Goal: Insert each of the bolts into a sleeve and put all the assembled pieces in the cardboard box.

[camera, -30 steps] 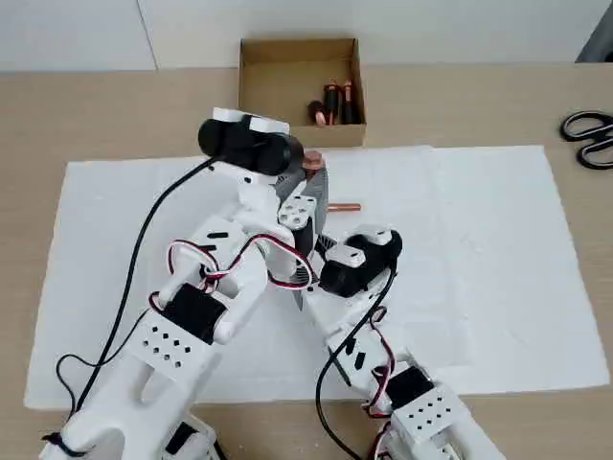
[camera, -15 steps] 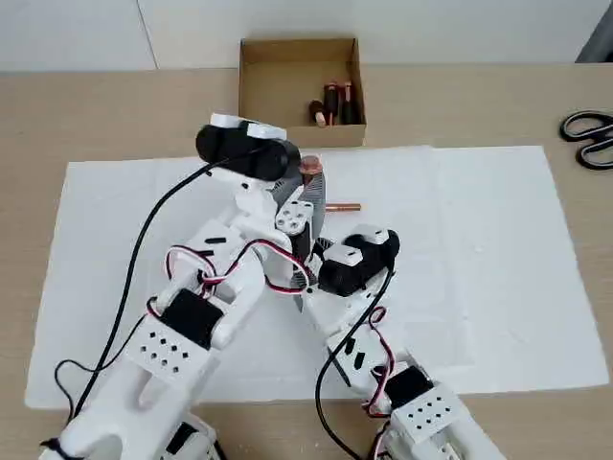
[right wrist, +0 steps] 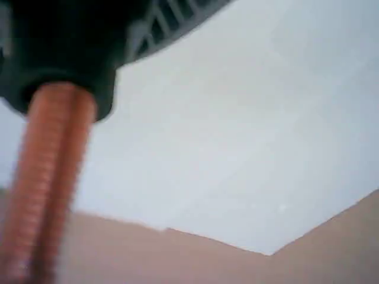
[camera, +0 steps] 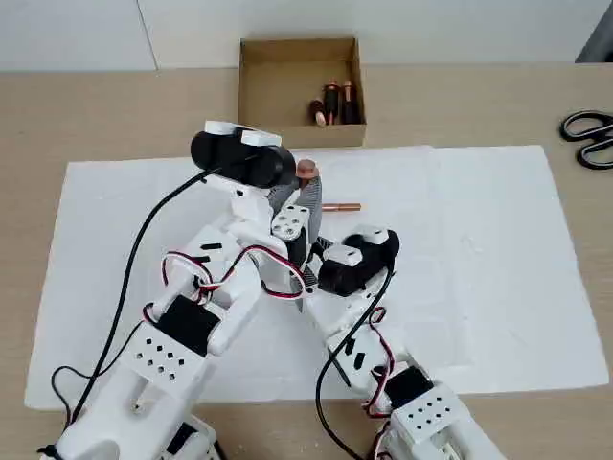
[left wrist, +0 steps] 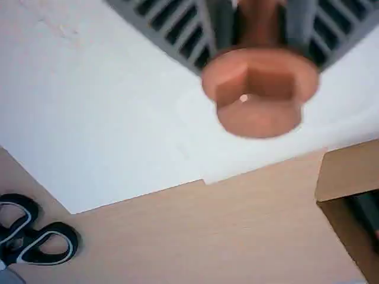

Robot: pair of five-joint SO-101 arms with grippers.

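In the brown cardboard box (camera: pixel 251 96) at the table's far edge lie what I count as three assembled pieces (camera: pixel 332 102), black sleeves with copper bolts in them. Over the white paper sheet (camera: pixel 479 249), my left gripper (left wrist: pixel 257 23) clamps one copper hex-headed bolt (left wrist: pixel 257 89). My right gripper (camera: pixel 316 206) clasps one black sleeve (right wrist: pixel 59 53) with a copper threaded shank (right wrist: pixel 47 177) sticking out, so I judge these are not yet boxed.

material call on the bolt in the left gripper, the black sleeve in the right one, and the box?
The bolt is copper-coloured and matte with a soft-edged hex head, so plastic or coated metal; the look leaves it open. The sleeve is dull black with no shine, probably plastic. The box is plain brown cardboard, matte and uncoated.
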